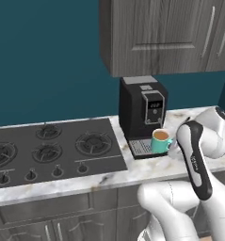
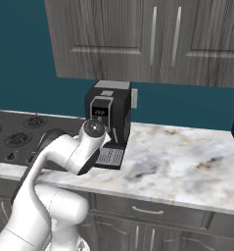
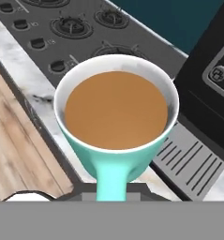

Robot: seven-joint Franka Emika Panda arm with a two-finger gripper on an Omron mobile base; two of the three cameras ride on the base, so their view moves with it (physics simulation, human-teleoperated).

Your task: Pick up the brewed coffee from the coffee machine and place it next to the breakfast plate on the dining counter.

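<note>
The small teal mug of brown coffee was held by its side handle in the tool, whose jaws were closed tight on that handle at the bottom of the hand view. In the left base view the mug sat upright and appeared slightly raised above the grey slatted drip tray of the tall boxy black espresso machine, towards the tray's right edge, with the white arm reaching in from the right. The liquid lay level and close to the rim. The machine stood on the white-grey marbled worktop, under the grey wooden wall cabinets and against the teal wall. To the left of the machine lay the black gas hob with its burners and row of knobs. In the right base view the machine stood behind the arm's elbow, which hid the mug; the marbled surface ran on to the right of it
</note>
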